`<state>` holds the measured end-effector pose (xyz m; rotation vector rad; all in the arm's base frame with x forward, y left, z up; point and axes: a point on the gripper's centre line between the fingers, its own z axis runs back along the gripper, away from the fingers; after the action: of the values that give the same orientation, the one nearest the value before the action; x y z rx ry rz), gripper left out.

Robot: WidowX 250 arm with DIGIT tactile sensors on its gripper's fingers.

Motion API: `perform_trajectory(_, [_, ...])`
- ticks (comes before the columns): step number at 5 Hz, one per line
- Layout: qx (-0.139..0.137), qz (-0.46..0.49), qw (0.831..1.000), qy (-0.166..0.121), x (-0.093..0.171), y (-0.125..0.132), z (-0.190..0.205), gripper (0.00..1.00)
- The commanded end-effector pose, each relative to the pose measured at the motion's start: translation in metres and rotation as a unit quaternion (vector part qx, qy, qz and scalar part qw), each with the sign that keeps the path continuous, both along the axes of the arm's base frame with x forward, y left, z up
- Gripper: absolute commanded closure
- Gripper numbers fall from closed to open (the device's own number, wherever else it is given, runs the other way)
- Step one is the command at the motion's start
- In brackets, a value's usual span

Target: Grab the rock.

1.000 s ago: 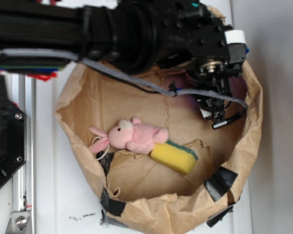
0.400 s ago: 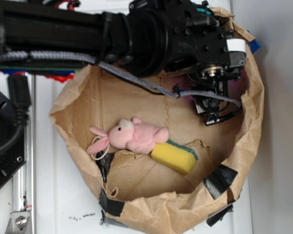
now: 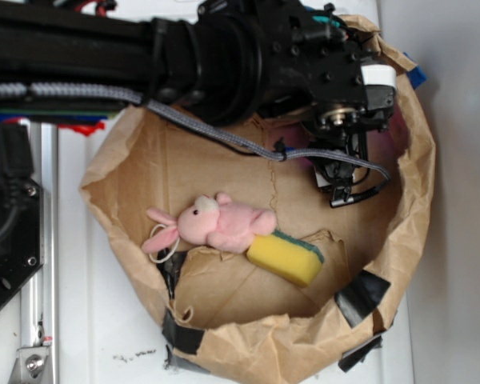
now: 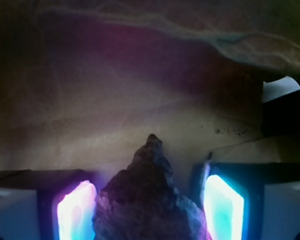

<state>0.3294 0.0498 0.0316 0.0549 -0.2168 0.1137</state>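
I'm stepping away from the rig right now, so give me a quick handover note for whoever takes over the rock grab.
Gripper: down inside the paper bag at its upper right; jaws closed on the rock.
Rock: sits between the two lit pads, clamped from both sides. It is hidden behind the arm in the exterior view.
Done: approach and gripping the rock.
Left: lift the rock.
Also in the bag: pink plush bunny and yellow sponge, both well clear of the gripper.
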Motion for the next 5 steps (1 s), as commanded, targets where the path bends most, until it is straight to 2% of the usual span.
perform_trajectory(1, [-0.077,-0.042,0.996,-0.020,-0.016,-0.026,0.093,1.00])
perform_trajectory(2, [-0.102,-0.054,0.993,0.019,-0.026,-0.037,0.110,1.00])
perform_trajectory(3, [-0.102,-0.068,0.992,0.038,-0.036,-0.044,0.116,1.00])
perform_trajectory(5, [-0.106,-0.086,0.990,0.040,-0.040,-0.054,0.127,1.00])
